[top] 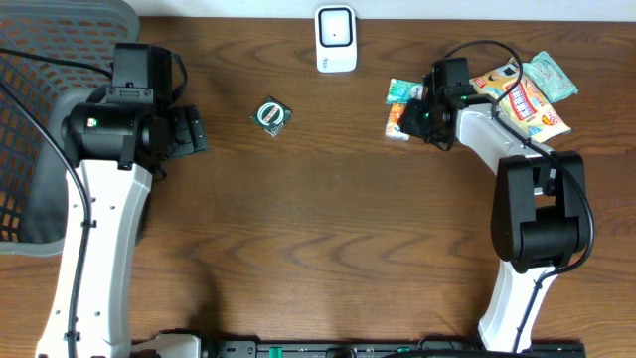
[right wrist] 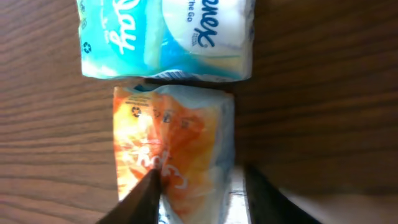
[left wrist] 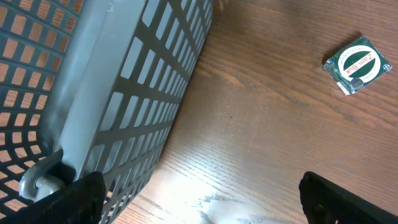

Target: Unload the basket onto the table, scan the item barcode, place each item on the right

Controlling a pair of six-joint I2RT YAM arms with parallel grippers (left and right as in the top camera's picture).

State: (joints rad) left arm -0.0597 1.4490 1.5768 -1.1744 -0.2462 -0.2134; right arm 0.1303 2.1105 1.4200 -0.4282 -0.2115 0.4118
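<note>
Here the right gripper (right wrist: pixel 199 190) is closing its fingers around the orange packet (right wrist: pixel 174 149) directly beneath it; next, lifting toward the scanner (top: pixel 336 38); left gripper (left wrist: pixel 199 199) hanging wide open

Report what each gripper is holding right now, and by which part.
The left gripper holds nothing. The right gripper has its fingers either side of the near end of the orange tissue pack, but whether they grip it cannot be told.

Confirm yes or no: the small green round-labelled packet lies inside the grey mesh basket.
No, the small green round-labelled packet lies on the bare wooden table, apart from the grey mesh basket.
</note>
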